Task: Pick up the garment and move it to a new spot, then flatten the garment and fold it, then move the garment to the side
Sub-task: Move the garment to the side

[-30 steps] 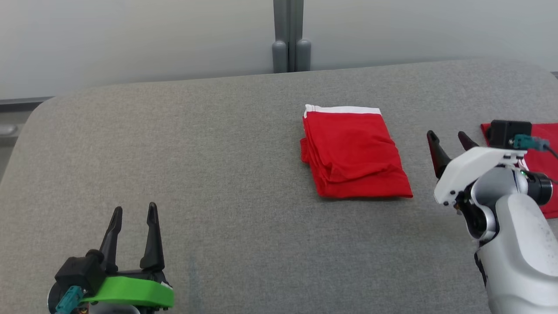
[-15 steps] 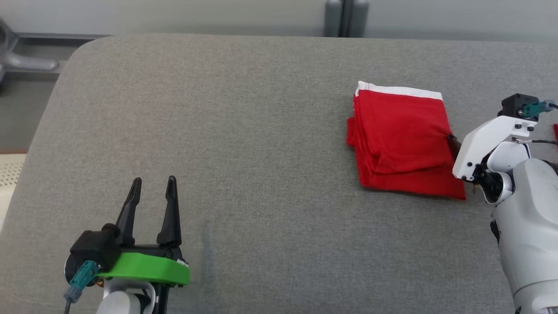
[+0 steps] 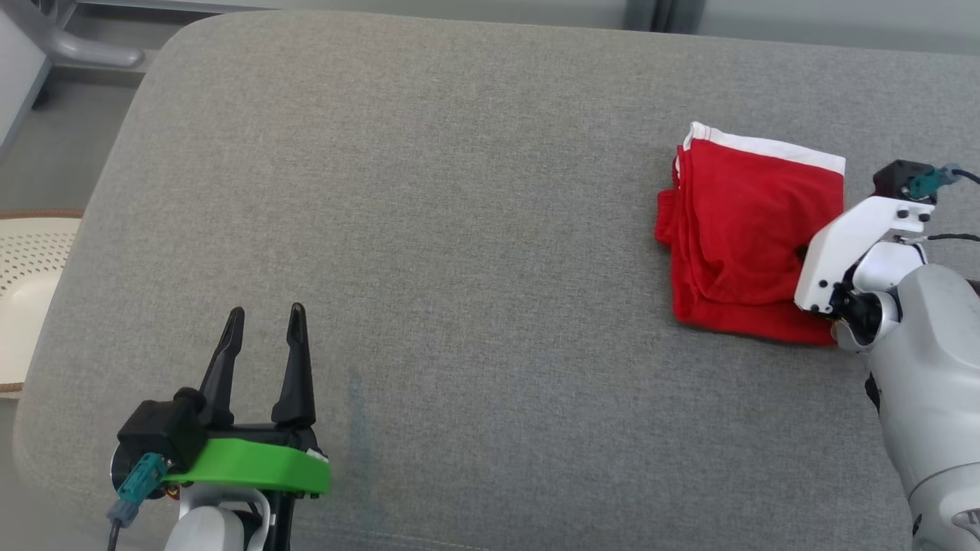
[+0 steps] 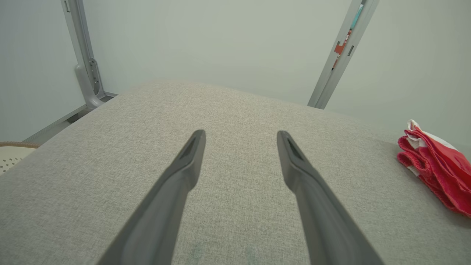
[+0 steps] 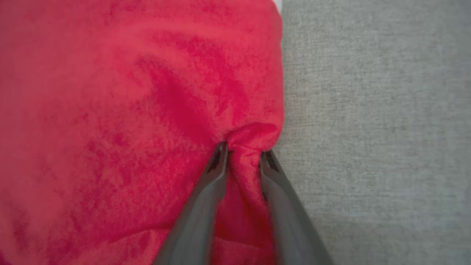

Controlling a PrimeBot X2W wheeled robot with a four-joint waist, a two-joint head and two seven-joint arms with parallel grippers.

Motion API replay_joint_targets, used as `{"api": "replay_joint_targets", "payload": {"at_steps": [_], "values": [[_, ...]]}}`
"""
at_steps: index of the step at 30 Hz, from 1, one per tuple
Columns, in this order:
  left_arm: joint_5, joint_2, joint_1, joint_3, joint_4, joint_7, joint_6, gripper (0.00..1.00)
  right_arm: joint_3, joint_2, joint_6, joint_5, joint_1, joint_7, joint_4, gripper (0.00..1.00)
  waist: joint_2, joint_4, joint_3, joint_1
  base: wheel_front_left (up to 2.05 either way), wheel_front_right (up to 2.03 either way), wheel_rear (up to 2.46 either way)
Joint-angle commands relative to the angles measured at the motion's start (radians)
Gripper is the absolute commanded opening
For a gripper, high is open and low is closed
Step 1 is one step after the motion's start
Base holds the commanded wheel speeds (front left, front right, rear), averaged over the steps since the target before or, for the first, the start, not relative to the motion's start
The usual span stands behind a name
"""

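Observation:
The garment (image 3: 743, 237) is a folded red piece with a white band, lying at the right of the grey padded table (image 3: 459, 191). My right gripper (image 3: 801, 257) is down on its right edge, its fingers mostly hidden behind the white wrist. In the right wrist view the right gripper (image 5: 243, 151) is shut on a pinched ridge of the garment (image 5: 128, 110). My left gripper (image 3: 264, 314) stands open above the table's near left, nothing between its fingers. In the left wrist view, the left gripper (image 4: 241, 134) points across bare table with the garment (image 4: 438, 169) far to the right.
The table's rounded left edge and corner lie close to the left arm. A white perforated object (image 3: 31, 291) stands beyond that edge on the floor. Grey metal posts (image 4: 342, 55) rise against the wall behind the table.
The head camera has turned, shifting the whole picture. My right gripper moved onto the garment's right edge and closed on a fold of it. The left gripper stays open.

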Motion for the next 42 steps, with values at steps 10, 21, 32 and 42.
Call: {"api": "replay_joint_targets", "payload": {"at_steps": [10, 21, 32, 42], "values": [[0.001, 0.003, 0.01, 0.031, -0.01, -0.002, -0.002, 1.0, 0.323, -0.107, -0.001, 0.124, -0.057, 0.133, -0.168, 0.0, 0.0, -0.171, -0.059, 0.0, 0.0, 0.0, 0.0], [0.008, 0.001, -0.022, 0.026, -0.038, -0.002, -0.002, 1.0, 0.474, -0.367, -0.001, 0.29, -0.045, 0.271, -0.455, 0.0, 0.0, -0.332, -0.034, 0.0, 0.0, 0.0, 0.0], [0.005, 0.041, -0.083, -0.007, -0.056, -0.002, -0.002, 1.0, 0.397, -0.555, -0.001, 0.179, 0.018, 0.163, -0.43, 0.0, 0.0, -0.332, 0.076, 0.0, 0.0, 0.0, 0.0], [-0.006, 0.063, -0.13, -0.036, -0.081, -0.002, -0.002, 1.0, 0.312, -0.638, -0.001, 0.01, 0.067, -0.013, -0.339, 0.0, 0.0, -0.257, 0.153, 0.0, 0.0, 0.0, 0.0]]}}
